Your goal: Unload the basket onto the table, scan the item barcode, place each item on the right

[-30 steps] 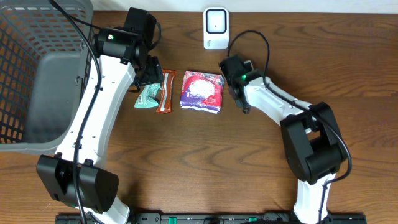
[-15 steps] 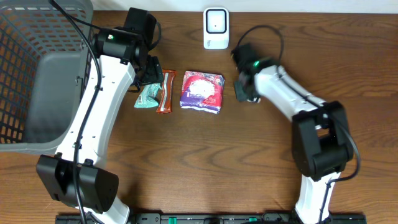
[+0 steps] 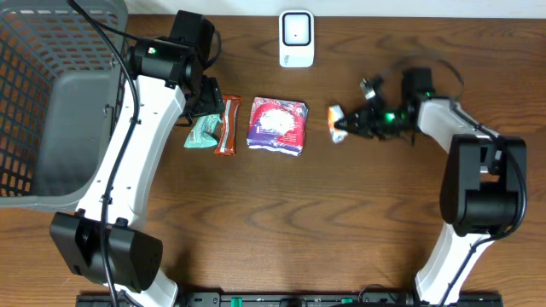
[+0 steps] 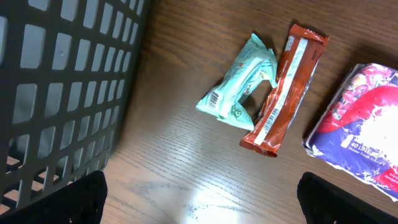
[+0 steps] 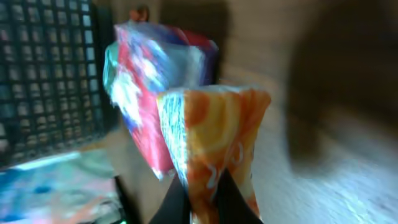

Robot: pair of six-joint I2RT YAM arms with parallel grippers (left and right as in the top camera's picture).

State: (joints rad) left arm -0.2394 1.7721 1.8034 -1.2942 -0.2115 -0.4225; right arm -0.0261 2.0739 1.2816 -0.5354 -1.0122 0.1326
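Jaws of the right gripper [image 5: 202,202] are pressed together on the lower end of a small orange-and-white plastic packet [image 5: 214,137], so the packet is pinched btw. the two fingertips. The wrist view is blurred and no print can be read on it. Seen from overhead, this packet is right of the middle of the brown wooden table [image 3: 281,222]. It is near the right side of a purple, red and white plastic bag [image 3: 277,125] but not touching it, and well apart from the white box-shaped scanner [image 3: 296,38] at the far edge. Jaws of the left gripper [image 4: 202,200] are spread wide. This gripper hovers over a mint-green crumpled wrapper [image 4: 239,84] and a long red-brown snack bar [image 4: 283,93], which lie side by side and seem to touch at one end. Count: 4 packaged items in total (3 lying on the table, 1 in the right gripper), 1 scanner, 1 container, 2 arms. The container is a grey plastic lattice basket [image 3: 51,94] at the left side of the table; all 4 items are outside of it.
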